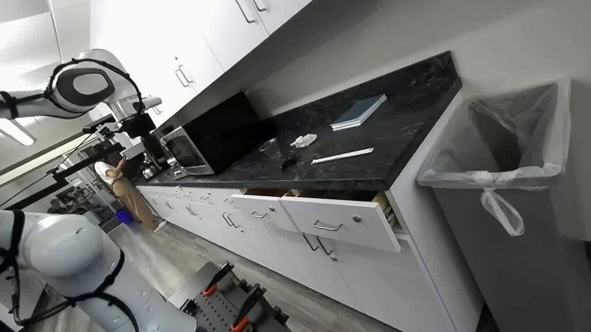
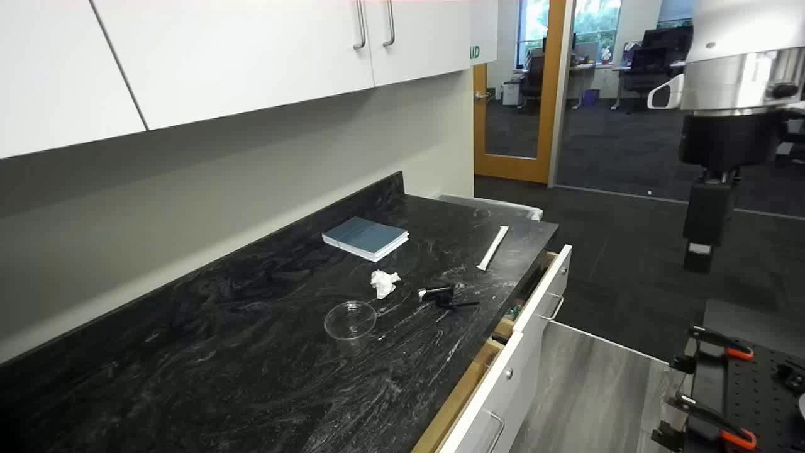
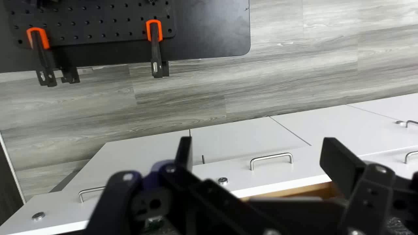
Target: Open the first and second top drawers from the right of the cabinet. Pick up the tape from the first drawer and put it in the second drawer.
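Note:
The white cabinet (image 1: pixel 401 280) has its two right-most top drawers pulled partly open. The wide first drawer (image 1: pixel 344 215) is at the cabinet's right end; its front also shows in another exterior view (image 2: pixel 541 308). Something greenish lies inside. The narrower second drawer (image 1: pixel 252 204) stands beside it, its wooden inner side visible in an exterior view (image 2: pixel 512 396). The tape cannot be made out. My gripper (image 2: pixel 698 258) hangs above and in front of the drawers, pointing down. In the wrist view, my gripper (image 3: pixel 258 151) is open and empty, with the second drawer's handle (image 3: pixel 271 156) between its fingers, well below.
On the black countertop lie a blue notebook (image 2: pixel 365 236), crumpled paper (image 2: pixel 383 283), a clear cup (image 2: pixel 350 318), a black item (image 2: pixel 440 294) and a white stick (image 2: pixel 492 248). A lined bin (image 1: pixel 517 231) stands at the right end. A black platform with clamps (image 3: pixel 212 32) faces the drawers.

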Motion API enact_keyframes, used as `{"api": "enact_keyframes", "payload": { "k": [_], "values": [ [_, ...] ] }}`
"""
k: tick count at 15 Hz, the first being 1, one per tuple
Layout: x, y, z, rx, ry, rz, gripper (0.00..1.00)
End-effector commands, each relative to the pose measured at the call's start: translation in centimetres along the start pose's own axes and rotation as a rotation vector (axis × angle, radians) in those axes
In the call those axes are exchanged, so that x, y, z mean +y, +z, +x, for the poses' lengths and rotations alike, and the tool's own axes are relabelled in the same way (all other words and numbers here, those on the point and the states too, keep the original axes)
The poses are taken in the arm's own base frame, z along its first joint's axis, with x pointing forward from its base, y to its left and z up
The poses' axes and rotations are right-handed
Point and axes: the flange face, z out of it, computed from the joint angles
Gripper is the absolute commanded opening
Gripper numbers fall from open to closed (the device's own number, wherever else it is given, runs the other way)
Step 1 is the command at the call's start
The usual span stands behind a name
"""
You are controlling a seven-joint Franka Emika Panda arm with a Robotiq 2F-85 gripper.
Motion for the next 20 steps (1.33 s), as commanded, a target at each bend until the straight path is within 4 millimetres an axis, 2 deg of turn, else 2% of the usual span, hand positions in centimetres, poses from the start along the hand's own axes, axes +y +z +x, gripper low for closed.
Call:
{"api": "enact_keyframes", "payload": {
  "k": [1,14,15,17,20],
  "values": [
    [0.0,-0.1,0.0,-0.001,0.0,0.0,1.0],
    [-0.2,-0.1,0.1,0.007,-0.007,-0.001,1.0],
    [-0.7,-0.1,0.2,0.008,-0.027,-0.016,1.0],
    [-3.5,0.7,-0.1,0.009,-0.105,-0.08,1.0],
    [-8.1,3.6,-1.1,-0.01,-0.237,-0.197,1.0]
  ]
}}
